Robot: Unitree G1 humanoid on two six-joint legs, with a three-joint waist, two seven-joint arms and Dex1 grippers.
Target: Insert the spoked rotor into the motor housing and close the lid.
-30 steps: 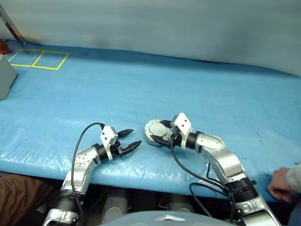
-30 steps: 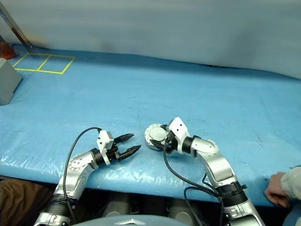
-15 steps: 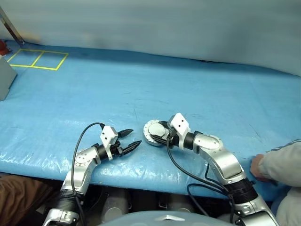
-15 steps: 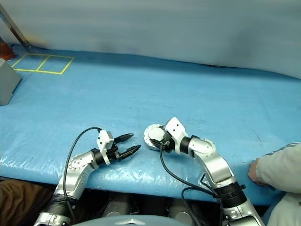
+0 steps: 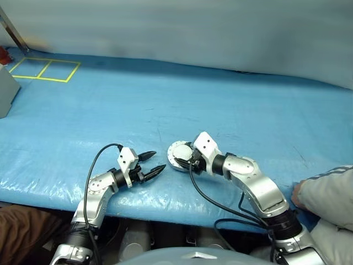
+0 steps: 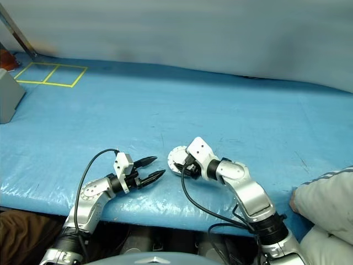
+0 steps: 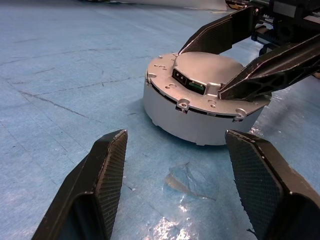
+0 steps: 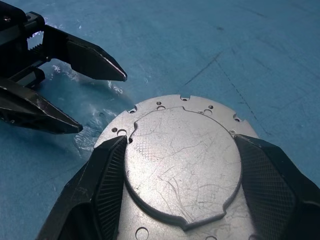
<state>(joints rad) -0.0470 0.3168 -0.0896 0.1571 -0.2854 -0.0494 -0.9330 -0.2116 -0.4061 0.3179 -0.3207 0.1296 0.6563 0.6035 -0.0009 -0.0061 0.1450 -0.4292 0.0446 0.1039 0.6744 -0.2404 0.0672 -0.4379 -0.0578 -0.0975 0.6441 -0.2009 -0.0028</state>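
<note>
The motor housing (image 7: pixel 195 122) stands on the blue table as a low silvery drum. The lid (image 8: pixel 180 160) lies flat on top of it, plain grey face up. The spoked rotor is hidden. My right gripper (image 8: pixel 181 142) points down over the lid. It has closed on the lid, and its fingers (image 7: pixel 270 70) lie on the lid's flange on either side of the raised centre. My left gripper (image 5: pixel 159 160) hovers open and empty a short way left of the housing (image 5: pixel 177 153), pointing at it.
A person's hand and grey sleeve (image 5: pixel 325 190) rest on the table's front edge at the far right. A grey box (image 5: pixel 4 91) and yellow tape squares (image 5: pixel 44 69) sit far back left. Cables hang below both arms.
My right wrist has tipped further down over the lid and edged slightly left. The person's sleeve has come further into view at the right. My left arm has not moved.
</note>
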